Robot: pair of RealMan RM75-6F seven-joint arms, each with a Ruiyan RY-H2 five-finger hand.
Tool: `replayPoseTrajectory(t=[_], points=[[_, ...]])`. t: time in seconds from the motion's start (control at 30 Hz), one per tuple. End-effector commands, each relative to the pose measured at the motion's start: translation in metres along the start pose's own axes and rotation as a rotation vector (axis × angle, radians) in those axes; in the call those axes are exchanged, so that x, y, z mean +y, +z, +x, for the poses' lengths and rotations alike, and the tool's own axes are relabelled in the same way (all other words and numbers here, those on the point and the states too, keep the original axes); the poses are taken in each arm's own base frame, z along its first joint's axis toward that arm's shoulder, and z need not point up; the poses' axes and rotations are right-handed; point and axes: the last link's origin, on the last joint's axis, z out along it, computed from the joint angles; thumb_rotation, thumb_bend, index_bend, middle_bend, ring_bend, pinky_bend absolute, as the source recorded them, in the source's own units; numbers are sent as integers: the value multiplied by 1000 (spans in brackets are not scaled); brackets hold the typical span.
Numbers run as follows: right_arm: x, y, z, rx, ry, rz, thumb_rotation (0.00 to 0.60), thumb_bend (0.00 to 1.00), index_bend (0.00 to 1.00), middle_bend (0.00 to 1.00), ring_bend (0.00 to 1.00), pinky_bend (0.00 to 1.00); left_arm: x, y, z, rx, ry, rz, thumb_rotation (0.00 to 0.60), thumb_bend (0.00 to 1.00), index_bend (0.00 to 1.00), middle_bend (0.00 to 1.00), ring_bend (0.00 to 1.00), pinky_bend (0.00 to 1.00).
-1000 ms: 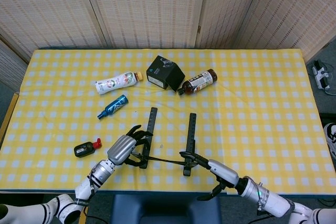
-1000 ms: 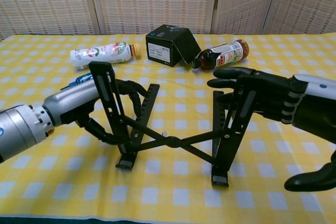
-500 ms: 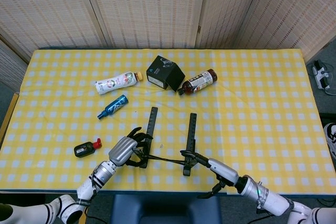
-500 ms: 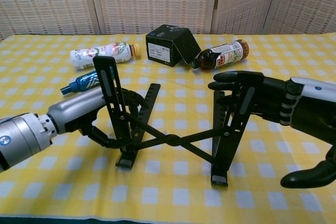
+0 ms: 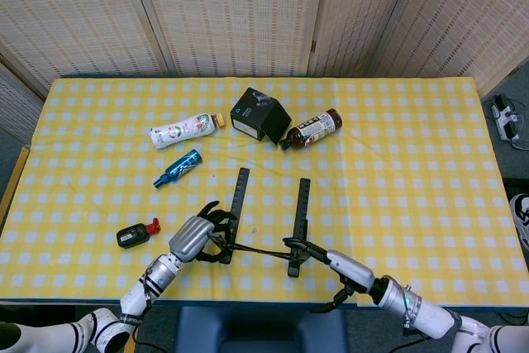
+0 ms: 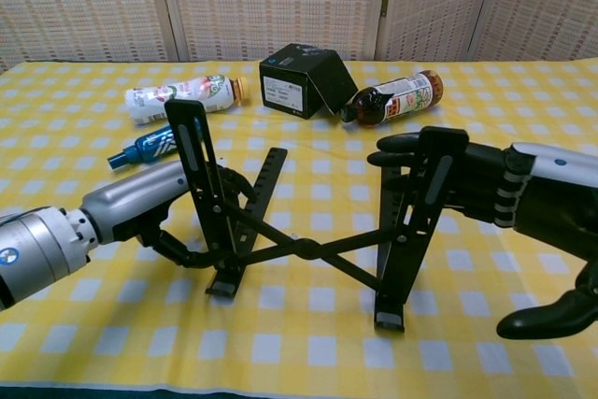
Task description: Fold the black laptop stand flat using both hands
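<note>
Standing unfolded near the front edge of the yellow checked table (image 5: 397, 171), the black laptop stand (image 6: 308, 221) has both side rails raised and its crossbars forming an X between them; your left hand (image 6: 140, 198) curls its fingers around the left rail, and your open right hand (image 6: 467, 179) rests its fingers against the right rail near its top; behind sit a black box (image 5: 259, 114), a brown bottle (image 5: 311, 129), a white bottle (image 5: 186, 130), a blue bottle (image 5: 177, 168).
</note>
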Motion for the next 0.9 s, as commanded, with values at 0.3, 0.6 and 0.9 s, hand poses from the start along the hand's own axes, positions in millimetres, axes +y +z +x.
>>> replayPoseTrajectory(t=[0.3,0.6,0.9], points=[[2,-1,1,5,3,-2,600,174,0,15,47,0,0,0,-4,-5,4,1,600,430,645,296,232,8],[1,0,0,-6,-6,1,600,174,0,14,48,0,0,-4,-3,-2,2,2,600,436,548,300,232,6],[1,-2,0,-5,-6,-1,600,175,0,14,46,0,-1,-3,-3,8,14,12,600,435,512,300,232,6]])
